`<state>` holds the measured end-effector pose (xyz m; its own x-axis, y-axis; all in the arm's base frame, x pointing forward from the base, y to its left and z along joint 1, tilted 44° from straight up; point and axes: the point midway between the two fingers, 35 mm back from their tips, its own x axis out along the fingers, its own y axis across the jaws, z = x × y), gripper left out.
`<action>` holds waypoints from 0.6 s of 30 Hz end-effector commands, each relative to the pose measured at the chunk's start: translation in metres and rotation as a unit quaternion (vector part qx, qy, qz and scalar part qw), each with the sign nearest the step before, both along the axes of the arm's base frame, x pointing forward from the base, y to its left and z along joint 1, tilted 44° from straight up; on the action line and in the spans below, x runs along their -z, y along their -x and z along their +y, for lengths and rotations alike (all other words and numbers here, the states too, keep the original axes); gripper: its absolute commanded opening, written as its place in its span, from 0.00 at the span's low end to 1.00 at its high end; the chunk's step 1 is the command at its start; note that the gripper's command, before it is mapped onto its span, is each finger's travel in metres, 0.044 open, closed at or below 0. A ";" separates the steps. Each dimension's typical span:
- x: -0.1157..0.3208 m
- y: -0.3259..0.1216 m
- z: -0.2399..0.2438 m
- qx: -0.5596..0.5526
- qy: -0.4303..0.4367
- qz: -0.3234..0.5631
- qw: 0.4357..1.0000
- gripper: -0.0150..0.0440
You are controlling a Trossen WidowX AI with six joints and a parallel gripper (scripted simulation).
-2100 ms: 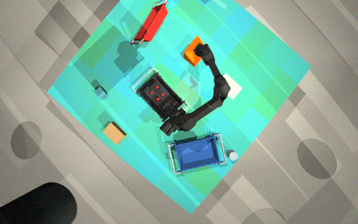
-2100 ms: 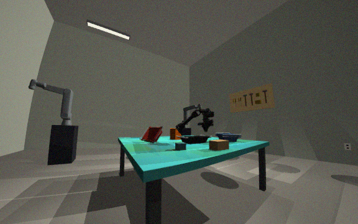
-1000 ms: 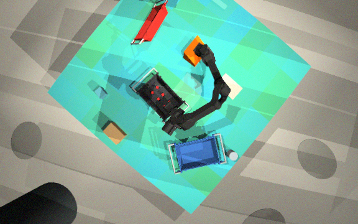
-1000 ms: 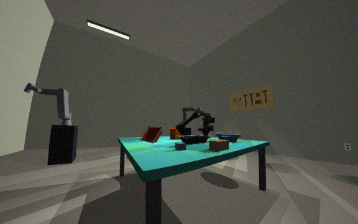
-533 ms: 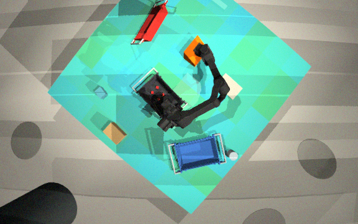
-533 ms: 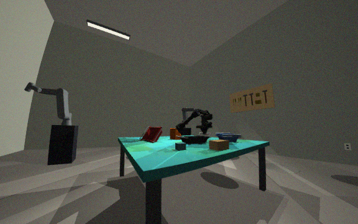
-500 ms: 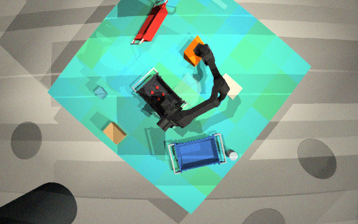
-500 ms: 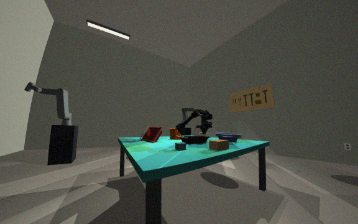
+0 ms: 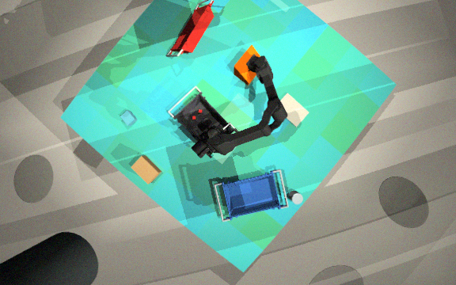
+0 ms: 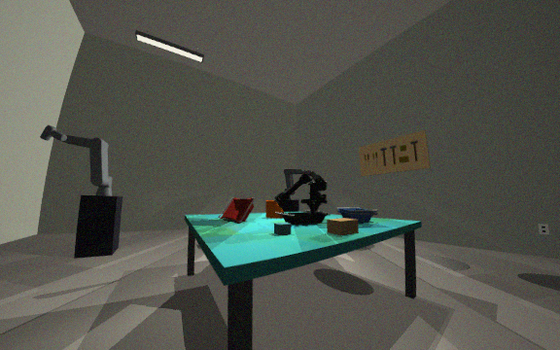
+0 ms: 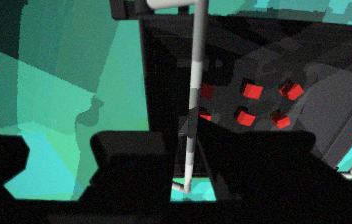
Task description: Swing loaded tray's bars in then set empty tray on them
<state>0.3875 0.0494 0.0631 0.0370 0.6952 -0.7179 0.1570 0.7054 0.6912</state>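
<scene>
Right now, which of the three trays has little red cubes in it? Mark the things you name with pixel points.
The black tray (image 9: 208, 104) (image 10: 304, 220) (image 11: 347, 100), with the arm's gripper (image 9: 201, 147) (image 11: 185, 119) at one end; the others are blue (image 9: 252, 194) (image 10: 355, 214) and red (image 9: 200, 29) (image 10: 237, 210).

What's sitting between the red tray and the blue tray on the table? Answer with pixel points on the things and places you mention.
The black tray (image 9: 186, 115) (image 10: 304, 220) (image 11: 337, 100) with small red blocks (image 9: 200, 111) (image 11: 252, 91), and part of the black arm (image 9: 248, 138) (image 10: 301, 181) reaching to it. The top view shows this.
</scene>
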 end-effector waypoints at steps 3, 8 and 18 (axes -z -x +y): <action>-0.011 -0.001 -0.011 -0.001 0.000 -0.003 1.000 0.39; -0.032 0.000 -0.027 -0.001 0.000 -0.003 1.000 0.39; -0.025 0.000 -0.023 0.001 0.001 0.001 1.000 0.39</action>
